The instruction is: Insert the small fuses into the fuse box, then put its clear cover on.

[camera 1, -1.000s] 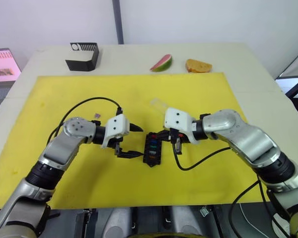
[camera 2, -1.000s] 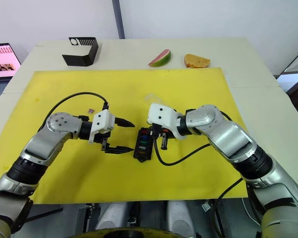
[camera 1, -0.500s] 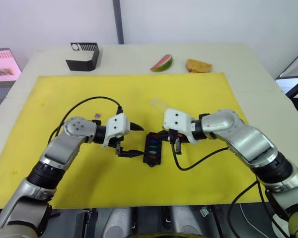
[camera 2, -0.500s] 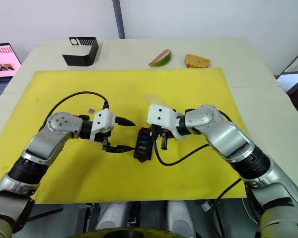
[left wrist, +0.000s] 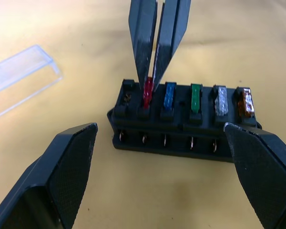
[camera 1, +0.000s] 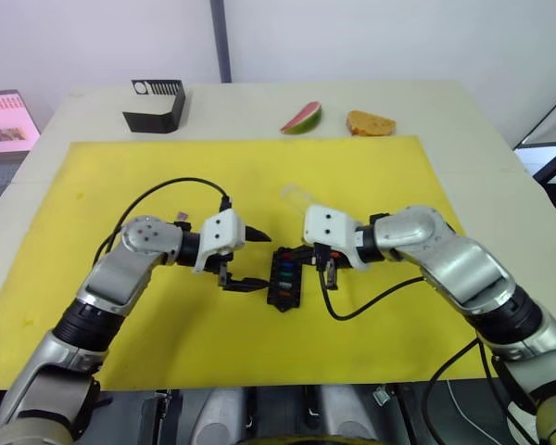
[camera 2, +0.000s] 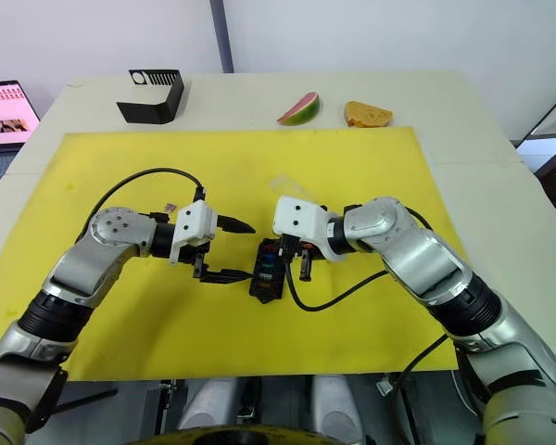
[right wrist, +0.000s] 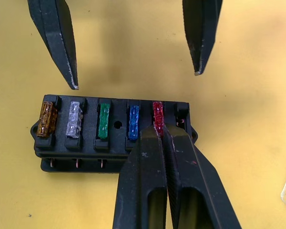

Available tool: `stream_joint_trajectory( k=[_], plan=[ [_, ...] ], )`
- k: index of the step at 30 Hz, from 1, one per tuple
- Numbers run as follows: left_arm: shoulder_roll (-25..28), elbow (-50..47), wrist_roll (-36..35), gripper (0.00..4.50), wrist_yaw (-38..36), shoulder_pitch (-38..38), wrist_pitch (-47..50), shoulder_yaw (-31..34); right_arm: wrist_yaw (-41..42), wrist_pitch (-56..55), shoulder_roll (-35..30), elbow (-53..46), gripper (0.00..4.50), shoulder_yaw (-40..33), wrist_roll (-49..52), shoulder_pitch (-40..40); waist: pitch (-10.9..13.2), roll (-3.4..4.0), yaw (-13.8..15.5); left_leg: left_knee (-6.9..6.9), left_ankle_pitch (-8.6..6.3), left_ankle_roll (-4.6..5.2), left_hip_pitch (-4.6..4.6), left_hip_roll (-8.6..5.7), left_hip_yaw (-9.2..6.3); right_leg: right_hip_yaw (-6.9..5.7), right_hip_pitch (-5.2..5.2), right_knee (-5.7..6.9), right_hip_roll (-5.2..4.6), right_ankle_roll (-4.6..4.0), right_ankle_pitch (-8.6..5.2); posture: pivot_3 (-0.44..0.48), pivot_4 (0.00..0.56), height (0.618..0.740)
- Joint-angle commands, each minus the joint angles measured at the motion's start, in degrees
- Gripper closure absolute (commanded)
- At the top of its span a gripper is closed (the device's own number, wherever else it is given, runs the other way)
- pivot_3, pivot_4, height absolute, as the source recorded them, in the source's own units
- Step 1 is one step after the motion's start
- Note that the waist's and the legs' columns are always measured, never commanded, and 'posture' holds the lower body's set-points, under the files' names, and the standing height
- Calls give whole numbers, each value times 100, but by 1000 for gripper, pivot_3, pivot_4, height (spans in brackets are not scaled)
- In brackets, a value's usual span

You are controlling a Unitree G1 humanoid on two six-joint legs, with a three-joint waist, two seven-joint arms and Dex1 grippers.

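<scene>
The black fuse box (right wrist: 114, 131) lies in the middle of the yellow mat (camera 1: 371, 176). Its near row holds amber (right wrist: 47, 119), grey, green, blue and red fuses, and the end slot beside the red one is bare. My right gripper (right wrist: 158, 130) is shut on the red fuse (left wrist: 147, 93), which stands in its slot. To the box's left my left gripper (camera 1: 257, 260) stays open, its fingers spread apart without touching the box. The clear cover (camera 1: 296, 196) rests on the mat just beyond the box. A tiny purple fuse (camera 1: 180, 217) lies loose by my left forearm.
A larger black angular box with a white vent (camera 1: 155, 104) stands at the back left. Behind the mat lie a watermelon slice (camera 1: 301, 118) and a piece of bread (camera 1: 371, 122). A screen (camera 1: 5, 119) sits off the table's left edge. Black cables loop from both wrists.
My left gripper has crept slightly toward the fuse box. The right gripper stays pinched on the red fuse.
</scene>
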Motion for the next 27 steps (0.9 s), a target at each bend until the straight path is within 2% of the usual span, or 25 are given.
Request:
stream_joint_trajectory(
  k=[1,6,9,12,16,22,25,27],
  plan=[
    [-7,-78,11,29,14,-84,-50,162,17,22,35,-44,4500,-3,-75,-18,0,0,-1,0,0,0,0,0,0,0,0,0,0,0,0,0,150,740],
    [-11,-56,15,29,9,-100,-57,164,83,-27,8,-54,4500,6,-122,4,-1,0,3,0,-1,1,1,0,0,0,1,1,1,0,0,0,150,740],
    [-5,-51,20,0,7,-105,-56,168,96,-4,31,-133,3422,-172,-14,17,-1,0,2,0,0,1,1,0,0,0,1,1,1,0,0,0,150,740],
    [18,-60,17,0,-2,-96,-46,186,101,146,95,-243,2008,-522,267,-10,-1,0,1,0,0,1,1,0,0,0,1,2,1,0,0,0,150,740],
    [88,-110,-7,0,-37,-55,-20,230,86,144,204,-284,2008,-1052,679,123,-1,0,2,0,0,1,1,0,0,0,1,2,1,0,0,0,150,740],
    [107,-151,-9,0,-85,-42,5,252,-85,-528,604,-188,2008,-1420,874,700,-2,-2,3,1,0,1,1,-1,0,0,2,3,1,1,0,0,150,740],
    [117,-158,5,0,-119,-35,-9,247,-209,-874,845,-124,2883,-1490,878,1021,-2,-2,0,0,1,-2,2,-1,0,0,1,5,2,1,0,0,150,740],
    [132,-159,27,0,-156,-33,-31,237,-190,-1010,885,-76,3835,-1444,852,1210,-2,-2,6,1,1,-2,2,-1,0,0,1,6,2,1,0,0,150,740]
  ],
)
